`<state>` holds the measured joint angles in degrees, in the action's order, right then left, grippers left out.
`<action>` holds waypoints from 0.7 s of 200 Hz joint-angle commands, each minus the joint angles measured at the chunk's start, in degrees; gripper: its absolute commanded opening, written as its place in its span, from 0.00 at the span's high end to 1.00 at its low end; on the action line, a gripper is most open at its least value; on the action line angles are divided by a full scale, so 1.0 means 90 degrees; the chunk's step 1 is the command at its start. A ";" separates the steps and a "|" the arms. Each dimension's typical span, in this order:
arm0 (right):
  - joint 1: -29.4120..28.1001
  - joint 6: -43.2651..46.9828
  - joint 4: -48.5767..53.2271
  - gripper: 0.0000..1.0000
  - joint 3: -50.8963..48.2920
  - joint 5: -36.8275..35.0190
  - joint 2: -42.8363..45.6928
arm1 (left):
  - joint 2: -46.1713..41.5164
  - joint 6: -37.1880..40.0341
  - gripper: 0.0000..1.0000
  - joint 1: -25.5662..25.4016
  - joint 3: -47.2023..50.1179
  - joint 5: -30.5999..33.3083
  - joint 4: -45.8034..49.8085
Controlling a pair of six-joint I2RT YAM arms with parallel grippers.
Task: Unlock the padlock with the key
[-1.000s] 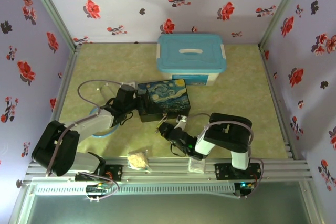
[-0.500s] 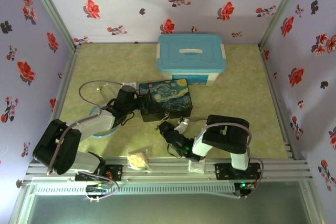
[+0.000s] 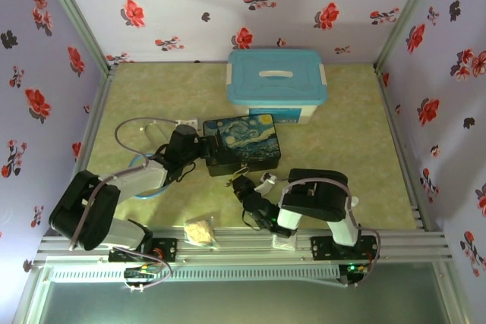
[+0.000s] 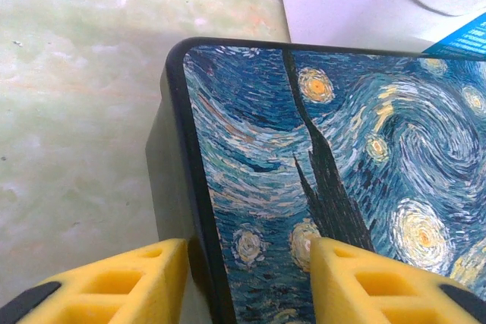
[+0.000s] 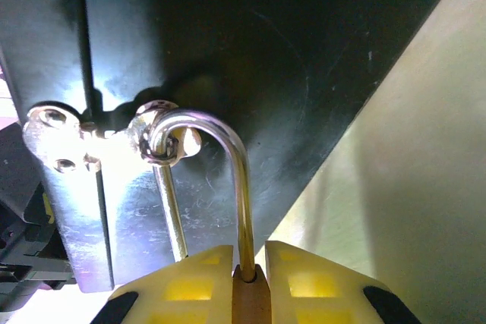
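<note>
The brass padlock point(image 5: 251, 305) is pinched between the yellow fingers of my right gripper point(image 5: 249, 262), which is shut on its body. Its silver shackle point(image 5: 241, 187) arches up through the ring point(image 5: 161, 146) of the hasp on the dark box's front wall point(image 5: 288, 51). The key sticks out at the padlock, just left of the fingers from above. From above, my right gripper point(image 3: 242, 186) sits just before the painted box point(image 3: 241, 140). My left gripper point(image 3: 203, 149) is at the box's left end. There it point(image 4: 249, 252) stands open astride the lid's black rim point(image 4: 199, 187), one finger beside the wall, one over the painting.
A white tub with a blue lid point(image 3: 277, 81) stands behind the painted box. A blue dish point(image 3: 144, 181) lies under my left arm. A pale yellowish lump point(image 3: 200, 231) and a small white piece point(image 3: 283, 242) rest by the near rail. Flowered walls enclose the table.
My left gripper has narrowed and nudged right at the box's end, and the box has slid slightly right. My right arm's elbow has swung left while its grip on the padlock holds.
</note>
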<state>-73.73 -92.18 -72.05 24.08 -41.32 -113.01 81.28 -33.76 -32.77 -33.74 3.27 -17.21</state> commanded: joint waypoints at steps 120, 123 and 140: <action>0.0004 0.0159 0.0024 1.00 0.0258 -0.1575 -0.0204 | -0.0523 -0.0437 0.43 -0.0125 -0.0172 -0.0498 0.0648; 0.0005 0.0143 0.0026 1.00 0.0279 -0.1573 -0.0219 | -0.0495 -0.0432 0.42 -0.0130 -0.0202 -0.0548 0.0619; 0.0006 0.0197 -0.0153 1.00 0.0399 -0.1459 -0.0406 | -0.0372 -0.0429 0.40 -0.0201 -0.0201 -0.0699 0.0370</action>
<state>-73.97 -91.98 -71.99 25.65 -50.48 -114.34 77.62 -36.58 -33.58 -34.61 0.71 -11.75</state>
